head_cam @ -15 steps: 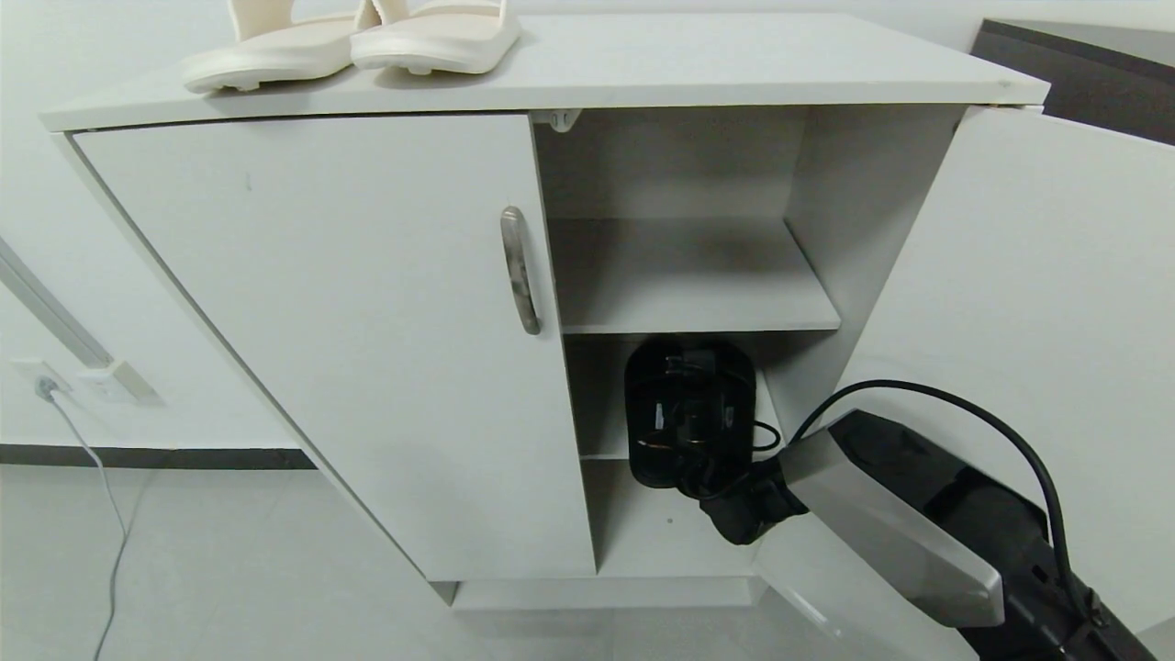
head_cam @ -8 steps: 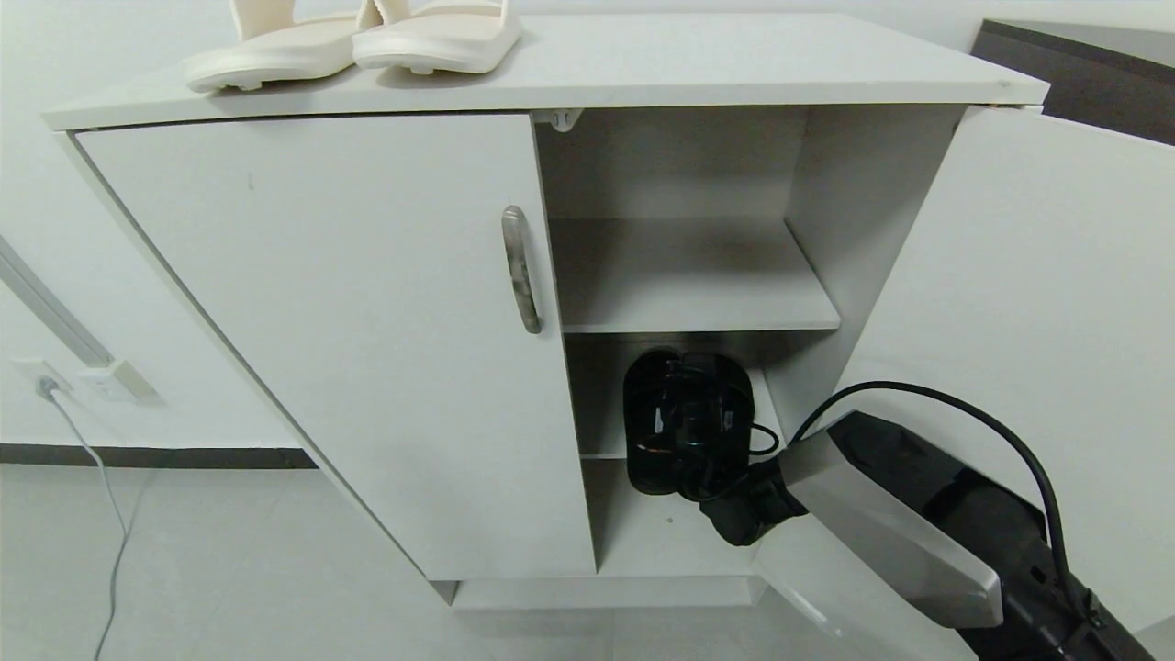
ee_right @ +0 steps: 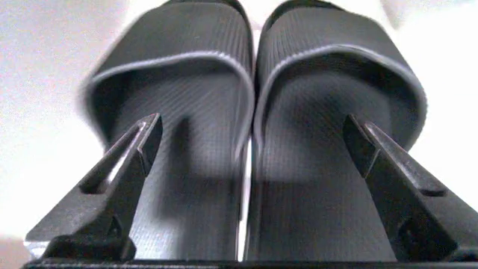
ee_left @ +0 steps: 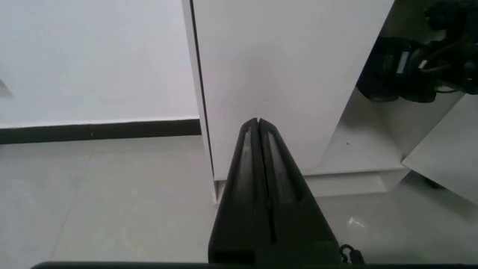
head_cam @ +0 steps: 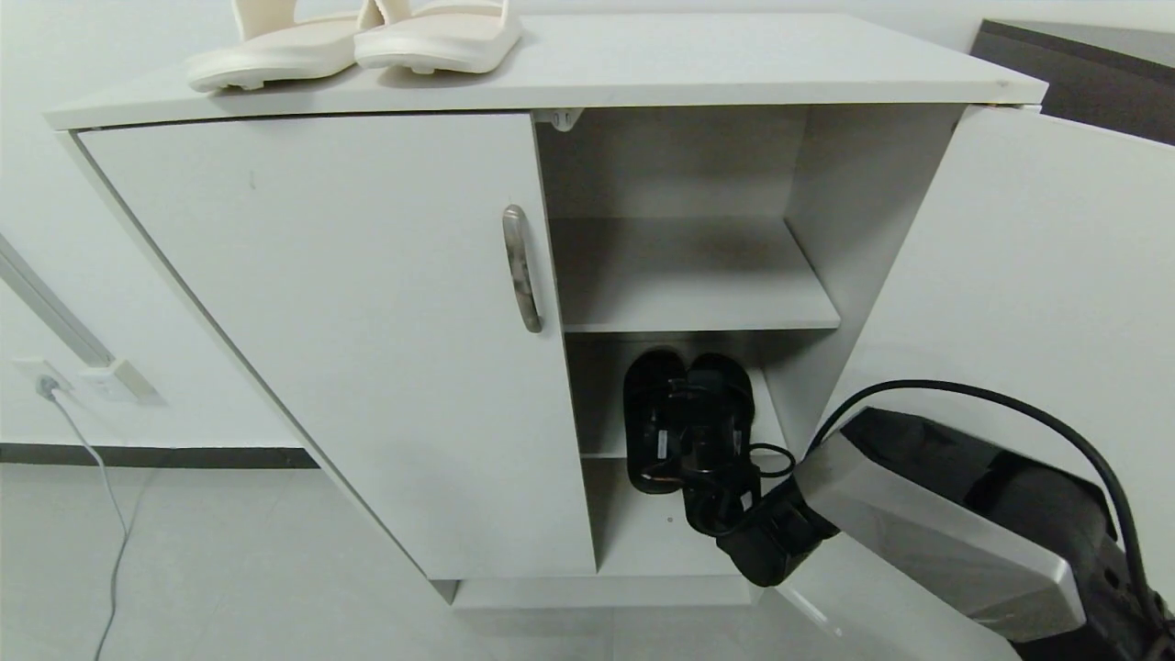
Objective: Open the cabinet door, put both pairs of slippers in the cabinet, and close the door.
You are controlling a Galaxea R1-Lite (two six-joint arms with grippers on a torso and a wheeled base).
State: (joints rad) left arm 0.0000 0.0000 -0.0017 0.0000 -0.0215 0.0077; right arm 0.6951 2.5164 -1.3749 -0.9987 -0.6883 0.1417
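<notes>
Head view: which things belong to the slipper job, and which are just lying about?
Job: black slippers inside the cabinet; cream slippers on its top; open right door; right gripper, open.
Lying about: wall socket; cable; dark furniture.

white wall | dark baseboard | pale grey floor | wall socket with grey cable

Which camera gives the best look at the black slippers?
The right wrist view: the black slippers sit close up between the open fingers of the right gripper. The head view shows them small, low in the cabinet; the left wrist view catches an edge.
</notes>
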